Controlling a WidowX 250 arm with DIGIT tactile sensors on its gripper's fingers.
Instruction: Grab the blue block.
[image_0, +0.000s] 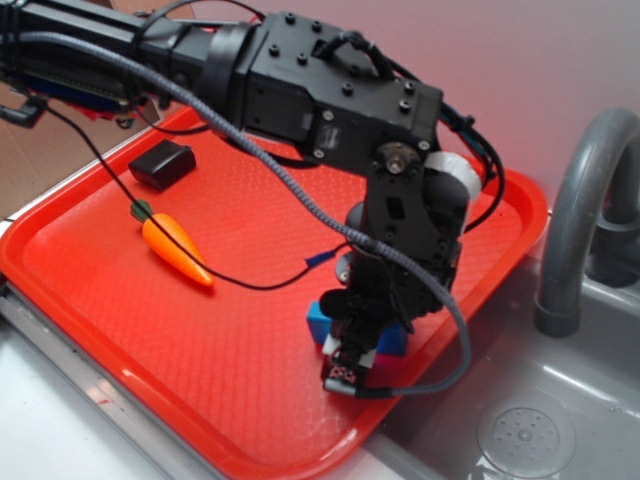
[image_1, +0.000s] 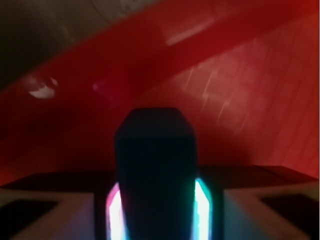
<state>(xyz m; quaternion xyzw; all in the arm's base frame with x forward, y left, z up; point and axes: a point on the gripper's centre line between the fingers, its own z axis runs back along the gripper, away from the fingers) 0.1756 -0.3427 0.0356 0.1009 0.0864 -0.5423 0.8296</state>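
The blue block (image_0: 318, 322) lies near the front right corner of the red tray (image_0: 230, 380), mostly covered by my gripper (image_0: 350, 362), which points down over it. Blue shows on both sides of the fingers. In the wrist view the block (image_1: 155, 150) appears as a dark bar standing between the two lit pads (image_1: 116, 215), which lie against its sides. My gripper (image_1: 157, 220) is shut on it. I cannot tell whether the block rests on the tray or is lifted off it.
A toy carrot (image_0: 175, 250) lies at the tray's left middle and a small black block (image_0: 163, 163) at its far left. A grey sink (image_0: 520, 430) with a faucet (image_0: 580, 220) sits right of the tray. The tray's raised rim (image_1: 150, 50) is close ahead in the wrist view.
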